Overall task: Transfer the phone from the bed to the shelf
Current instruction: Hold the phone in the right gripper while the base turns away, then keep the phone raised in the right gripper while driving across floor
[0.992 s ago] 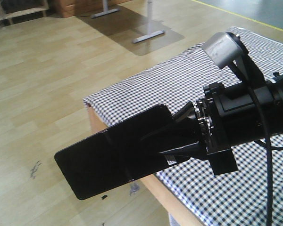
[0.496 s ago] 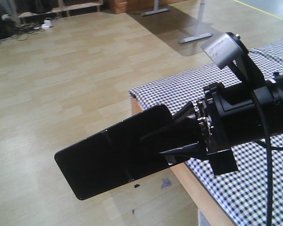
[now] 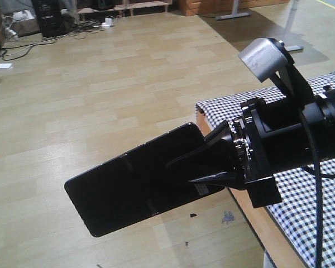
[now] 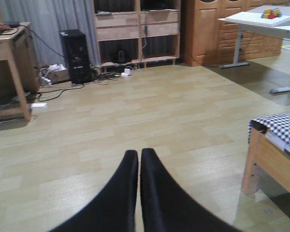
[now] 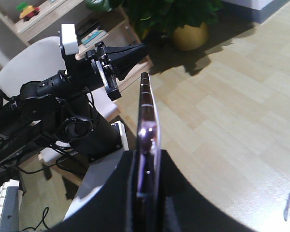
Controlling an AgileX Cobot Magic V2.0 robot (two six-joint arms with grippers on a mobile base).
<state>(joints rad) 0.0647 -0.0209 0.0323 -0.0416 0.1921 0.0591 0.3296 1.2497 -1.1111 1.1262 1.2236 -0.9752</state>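
Note:
My right gripper (image 3: 184,172) is shut on the phone (image 3: 134,184), a thin glossy black slab held flat above the wooden floor, left of the bed (image 3: 301,223). The right wrist view shows the phone (image 5: 147,111) edge-on, pinkish rim up, clamped in the right gripper (image 5: 147,157). My left gripper (image 4: 139,155) is shut with nothing in it and hangs over bare floor. The bed's checked corner (image 4: 280,130) and wooden frame lie to its right. A light-wood shelving unit (image 4: 135,29) stands against the far wall; I cannot tell whether it is the shelf.
A brown desk (image 4: 9,43), a black computer tower (image 4: 75,55) and floor cables (image 4: 53,77) sit far left. A wooden cabinet (image 4: 208,29) and a white table (image 4: 266,19) stand far right. A yellow plant pot (image 5: 193,36) and my left arm (image 5: 63,87) show in the right wrist view.
The front view has swung left: the bed has slid to the right edge and more floor and far wall show. The phone stays gripped in the same pose.

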